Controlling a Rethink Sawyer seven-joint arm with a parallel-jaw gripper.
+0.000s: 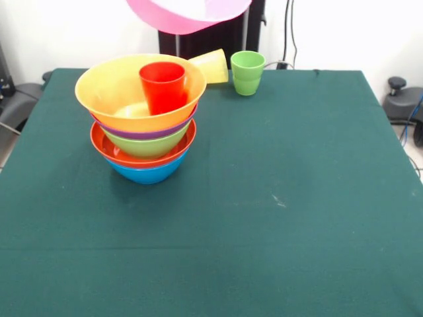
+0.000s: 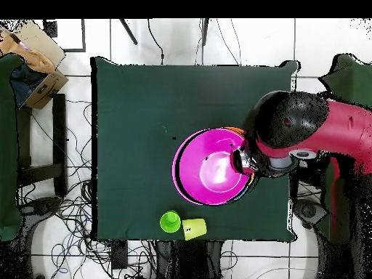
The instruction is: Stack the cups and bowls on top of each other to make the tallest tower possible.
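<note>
Since the jaws seem clamped on the rim of the large pink bowl point(image 2: 211, 167) held above the tower point(image 1: 145, 125), which carries the red cup point(image 1: 162, 86), this light, stiff, slippery bowl suits a rim grip.

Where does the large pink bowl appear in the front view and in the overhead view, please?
Front view: pink bowl at the top edge, held above the tower.
Overhead view: centre-right, at the arm's end, hiding the tower.
Shared landmark: the upright green cup beside the tipped yellow cup.
</note>
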